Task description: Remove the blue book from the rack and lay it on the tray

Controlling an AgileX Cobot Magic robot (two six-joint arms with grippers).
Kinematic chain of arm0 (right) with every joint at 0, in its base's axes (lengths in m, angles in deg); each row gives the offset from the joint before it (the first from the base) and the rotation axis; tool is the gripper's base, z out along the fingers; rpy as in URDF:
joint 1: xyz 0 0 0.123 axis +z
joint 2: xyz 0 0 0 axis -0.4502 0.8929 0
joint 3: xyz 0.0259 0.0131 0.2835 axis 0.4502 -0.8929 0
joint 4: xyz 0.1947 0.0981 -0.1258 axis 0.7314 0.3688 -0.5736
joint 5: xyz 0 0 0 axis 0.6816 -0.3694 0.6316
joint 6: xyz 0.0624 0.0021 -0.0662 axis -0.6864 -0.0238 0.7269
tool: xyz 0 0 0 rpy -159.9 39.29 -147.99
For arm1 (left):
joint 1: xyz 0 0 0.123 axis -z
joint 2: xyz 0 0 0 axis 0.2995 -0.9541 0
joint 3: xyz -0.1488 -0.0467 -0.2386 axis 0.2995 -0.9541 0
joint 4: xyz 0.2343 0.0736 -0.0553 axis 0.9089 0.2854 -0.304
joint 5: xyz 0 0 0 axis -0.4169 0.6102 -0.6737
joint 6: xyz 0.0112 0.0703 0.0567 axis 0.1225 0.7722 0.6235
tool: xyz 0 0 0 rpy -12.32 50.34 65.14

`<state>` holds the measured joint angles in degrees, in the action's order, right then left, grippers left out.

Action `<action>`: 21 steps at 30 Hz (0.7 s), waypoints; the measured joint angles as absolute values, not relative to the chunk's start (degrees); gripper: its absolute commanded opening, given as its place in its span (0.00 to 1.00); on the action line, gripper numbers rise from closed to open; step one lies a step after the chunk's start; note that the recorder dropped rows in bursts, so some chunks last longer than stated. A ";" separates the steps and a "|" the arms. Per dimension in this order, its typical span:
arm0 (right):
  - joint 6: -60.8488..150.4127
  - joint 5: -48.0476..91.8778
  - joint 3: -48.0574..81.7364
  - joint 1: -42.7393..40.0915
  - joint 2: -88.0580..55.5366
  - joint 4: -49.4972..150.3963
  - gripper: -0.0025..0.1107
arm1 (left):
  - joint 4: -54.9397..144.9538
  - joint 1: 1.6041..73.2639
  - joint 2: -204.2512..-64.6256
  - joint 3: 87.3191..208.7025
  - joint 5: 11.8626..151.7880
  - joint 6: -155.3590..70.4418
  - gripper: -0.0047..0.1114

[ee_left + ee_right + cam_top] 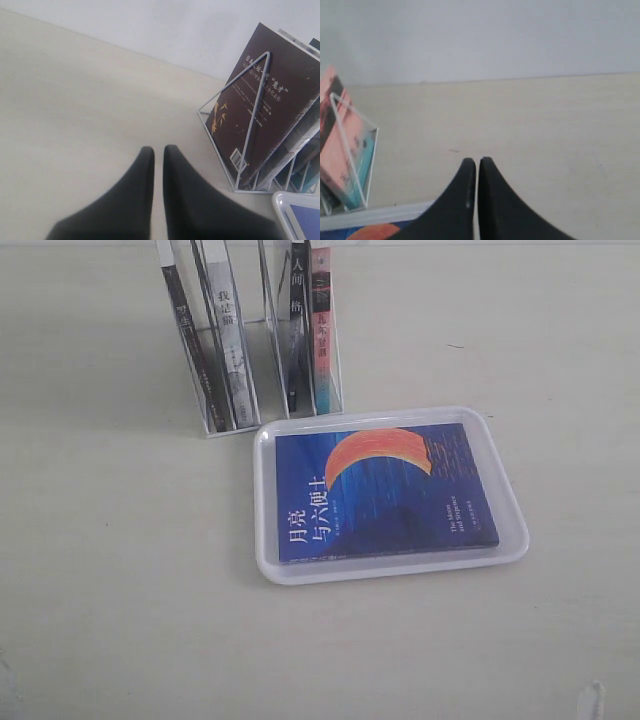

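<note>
Exterior view: blue book [385, 495] flat in tray [262, 510], just beside rack [245, 390]; task looks done. My left pincer [158, 150], right pincer [477, 161] closed, empty, near tray, untouching: nothing needs holding.

— What's under your left gripper [158, 148]?
— A pale, wood-grained tabletop [75, 100], evenly lit.
— And beyond its tips?
— You'll see a plain white wall [150, 20] meeting the tabletop's far edge.

blue book [385, 495] — deep blue, orange crescent | tray [263, 510] — white
</note>
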<state>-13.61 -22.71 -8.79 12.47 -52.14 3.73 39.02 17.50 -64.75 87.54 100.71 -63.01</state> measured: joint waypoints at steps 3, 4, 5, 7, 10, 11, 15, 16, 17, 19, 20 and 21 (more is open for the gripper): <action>-13.82 -19.14 -14.79 5.11 -63.23 4.26 0.04 | 39.02 17.50 -64.75 87.54 100.71 -63.01 0.09; -13.82 -18.00 -16.41 2.80 -65.89 4.61 0.04 | 39.02 17.50 -64.75 87.54 100.71 -63.01 0.09; -13.82 -16.45 -18.36 0.58 -68.94 5.02 0.04 | 39.02 17.50 -64.75 87.54 100.71 -63.01 0.09; -13.92 -12.28 -22.11 -3.48 -73.88 6.10 0.04 | 39.02 17.50 -64.75 87.54 100.71 -63.01 0.09; -14.03 -4.21 -26.62 -9.64 -80.30 8.16 0.04 | 39.02 17.50 -64.75 87.54 100.71 -63.01 0.09; -14.03 -0.62 -28.11 -11.68 -81.90 8.51 0.04 | 39.02 17.50 -64.75 87.54 100.71 -63.01 0.09; -14.03 8.09 -30.46 -14.77 -85.20 8.93 0.04 | 39.02 17.50 -64.75 87.54 100.71 -63.01 0.09; -14.03 9.22 -30.62 -14.87 -85.32 8.93 0.04 | 39.02 17.50 -64.75 87.54 100.71 -63.01 0.09; -14.03 10.67 -30.61 -14.87 -85.44 8.93 0.04 | 39.02 17.50 -64.75 87.54 100.71 -63.01 0.09; -14.03 12.35 -30.68 -14.96 -85.53 8.93 0.04 | 39.02 17.50 -64.75 87.54 100.71 -63.01 0.09; -14.03 12.86 -30.68 -14.96 -85.57 8.93 0.04 | 39.02 17.50 -64.75 87.54 100.71 -63.01 0.09; -14.03 13.14 -30.73 -14.96 -85.57 8.93 0.04 | 39.02 17.50 -64.75 87.54 100.71 -63.01 0.09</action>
<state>-14.03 13.14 -30.73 -14.96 -85.57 8.93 39.02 17.50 -64.75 87.54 100.71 -63.01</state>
